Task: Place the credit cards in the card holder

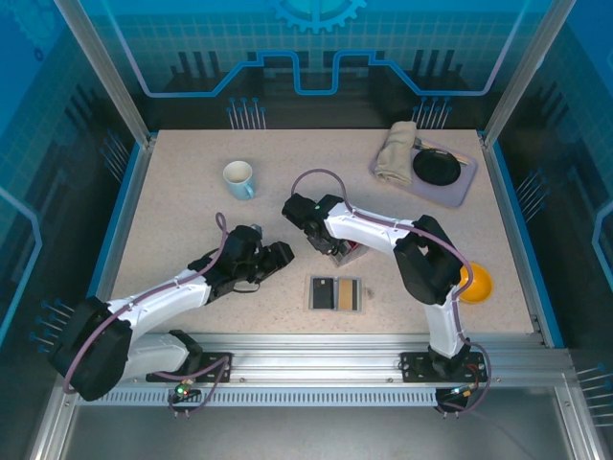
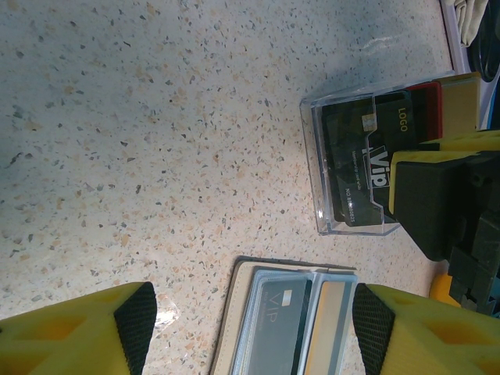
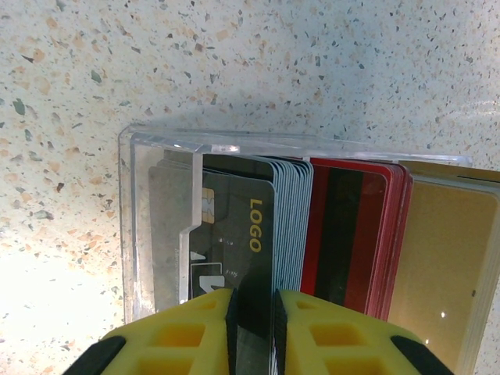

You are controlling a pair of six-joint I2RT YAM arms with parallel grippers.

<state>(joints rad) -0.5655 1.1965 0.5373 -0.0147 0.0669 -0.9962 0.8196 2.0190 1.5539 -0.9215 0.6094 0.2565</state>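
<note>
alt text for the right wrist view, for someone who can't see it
The right hand straddles a black card marked LOGO, standing in a clear box with white, red and tan cards, on a speckled table.

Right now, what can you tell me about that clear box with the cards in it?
The clear box is see-through hard plastic with one notched wall, resting on the speckled table. Cards stand packed in a row inside: black, pale, red, tan. The right end effector reaches in, straddling the black card.
</note>
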